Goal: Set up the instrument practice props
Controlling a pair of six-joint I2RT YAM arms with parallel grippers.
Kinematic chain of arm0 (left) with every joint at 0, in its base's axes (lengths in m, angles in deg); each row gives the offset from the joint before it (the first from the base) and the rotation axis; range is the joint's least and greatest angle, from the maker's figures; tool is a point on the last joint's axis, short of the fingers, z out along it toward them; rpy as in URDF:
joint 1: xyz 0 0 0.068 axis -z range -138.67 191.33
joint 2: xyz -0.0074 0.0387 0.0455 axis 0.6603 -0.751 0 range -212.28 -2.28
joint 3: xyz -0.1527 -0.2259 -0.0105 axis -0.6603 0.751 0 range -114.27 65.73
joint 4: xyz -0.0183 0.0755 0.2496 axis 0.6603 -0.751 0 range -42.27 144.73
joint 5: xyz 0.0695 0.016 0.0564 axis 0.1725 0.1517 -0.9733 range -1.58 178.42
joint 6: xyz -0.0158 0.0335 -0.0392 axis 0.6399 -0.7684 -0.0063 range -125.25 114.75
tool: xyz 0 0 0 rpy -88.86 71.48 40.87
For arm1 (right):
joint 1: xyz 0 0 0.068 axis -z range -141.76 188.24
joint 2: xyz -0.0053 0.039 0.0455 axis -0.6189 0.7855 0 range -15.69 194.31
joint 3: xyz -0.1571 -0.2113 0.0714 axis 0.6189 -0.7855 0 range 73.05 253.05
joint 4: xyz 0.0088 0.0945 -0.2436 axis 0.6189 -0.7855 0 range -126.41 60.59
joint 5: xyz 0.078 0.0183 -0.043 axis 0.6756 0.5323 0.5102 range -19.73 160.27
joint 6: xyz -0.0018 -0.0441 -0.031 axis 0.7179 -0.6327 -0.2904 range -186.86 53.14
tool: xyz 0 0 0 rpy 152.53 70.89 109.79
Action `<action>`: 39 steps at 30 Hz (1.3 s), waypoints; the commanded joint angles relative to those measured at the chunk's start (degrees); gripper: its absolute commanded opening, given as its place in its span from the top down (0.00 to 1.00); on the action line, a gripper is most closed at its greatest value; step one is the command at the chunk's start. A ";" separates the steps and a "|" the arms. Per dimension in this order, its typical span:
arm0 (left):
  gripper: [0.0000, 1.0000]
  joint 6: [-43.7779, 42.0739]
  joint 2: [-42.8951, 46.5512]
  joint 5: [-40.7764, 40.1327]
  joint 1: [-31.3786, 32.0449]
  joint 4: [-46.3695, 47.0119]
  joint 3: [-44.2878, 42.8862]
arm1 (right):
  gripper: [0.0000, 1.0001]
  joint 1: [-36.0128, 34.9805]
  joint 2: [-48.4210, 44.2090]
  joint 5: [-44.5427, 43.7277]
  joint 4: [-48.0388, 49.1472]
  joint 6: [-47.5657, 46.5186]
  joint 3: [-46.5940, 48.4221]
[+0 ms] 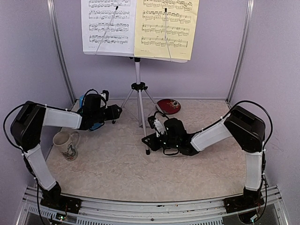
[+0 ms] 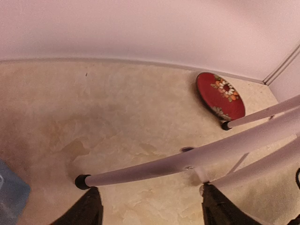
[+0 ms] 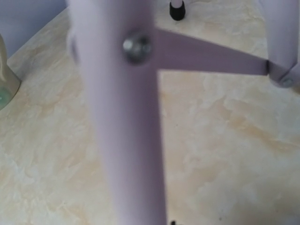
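**A:** Where is the tall music stand on its silver metal tripod (image 1: 138, 70)?

**B:** Upright at the far centre of the surface, with the white paper sheet (image 1: 108, 21) and the yellow paper sheet (image 1: 166, 26) on it. The right end effector (image 1: 151, 131) is at the near leg (image 3: 126, 140). I cannot tell whether it is clamped.

**A:** And the left end effector (image 2: 152, 201)?

**B:** It is spread wide and holding nothing, near the small blue metronome (image 1: 97, 125).

**A:** How will the stand handle?

**B:** Likely light and top-heavy, with stiff, slick tubing. Grip low on a leg or on the column, and move gently or the sheets may slide off.

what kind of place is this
Probably a robot test booth: plain lilac walls with metal corner posts, a marble-look tabletop, and the left arm and right arm bolted at its near edge.
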 commanded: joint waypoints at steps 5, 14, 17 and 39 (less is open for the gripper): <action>0.02 -1.52 18.94 -4.25 -0.14 -5.52 2.77 | 0.53 1.04 -3.27 0.02 -0.85 3.30 -1.21; 0.01 -0.84 28.75 -8.38 -10.19 -17.98 1.10 | 0.29 0.01 -9.67 0.53 -0.37 3.02 -2.98; 0.01 2.09 29.00 -9.85 -14.84 -19.81 0.81 | 0.27 -0.02 -12.70 0.31 -0.25 3.07 -4.60; 0.02 -19.68 11.52 -1.68 -17.02 -22.38 -9.40 | 0.06 0.66 -28.80 -6.28 -3.44 2.10 -17.83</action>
